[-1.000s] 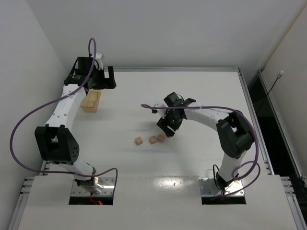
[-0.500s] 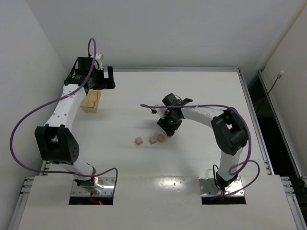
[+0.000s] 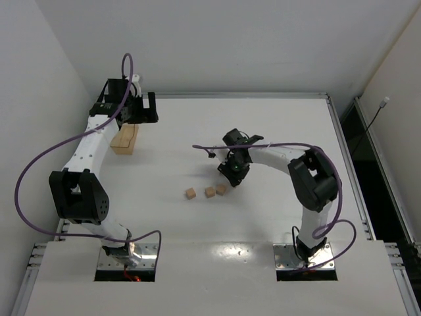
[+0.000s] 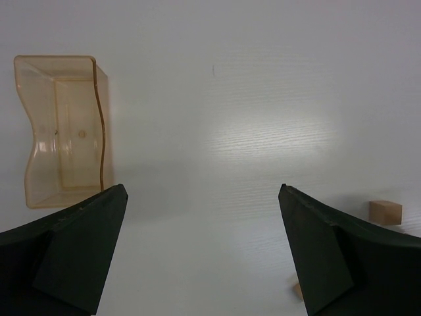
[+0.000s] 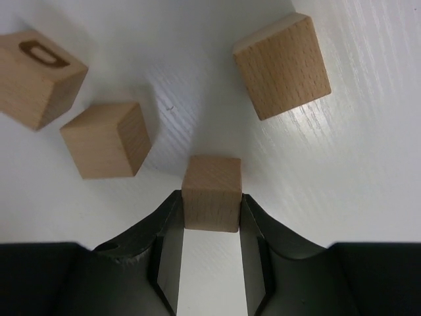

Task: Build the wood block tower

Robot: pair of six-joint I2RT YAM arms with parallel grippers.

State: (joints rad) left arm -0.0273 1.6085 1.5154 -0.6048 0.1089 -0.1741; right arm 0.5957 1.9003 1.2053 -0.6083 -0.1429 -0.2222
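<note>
Slippage risk: your right gripper [image 5: 210, 199] is closed on one wooden cube [image 5: 210, 181] at lower centre by the tips only, so lift slowly or it may twist loose.

Gripped cube [image 5: 211, 193], between the black fingers [image 5: 164, 240] of the right pincer [image 5: 210, 199]: light tan, fine straight grain. Front-left cube [image 5: 105, 139]: same tan, one side face darker in shade. Marked cube [image 5: 39, 76], farther left of that pincer: tan, with a dark brown ring-like mark on its top. Front-right cube [image 5: 281, 66]: tan, speckled grain. Table [image 5: 368, 164]: white, faint fine ribbing. Tray [image 4: 100, 118], ahead-left of the black left pincer [image 4: 202, 191]: translucent amber.
</note>
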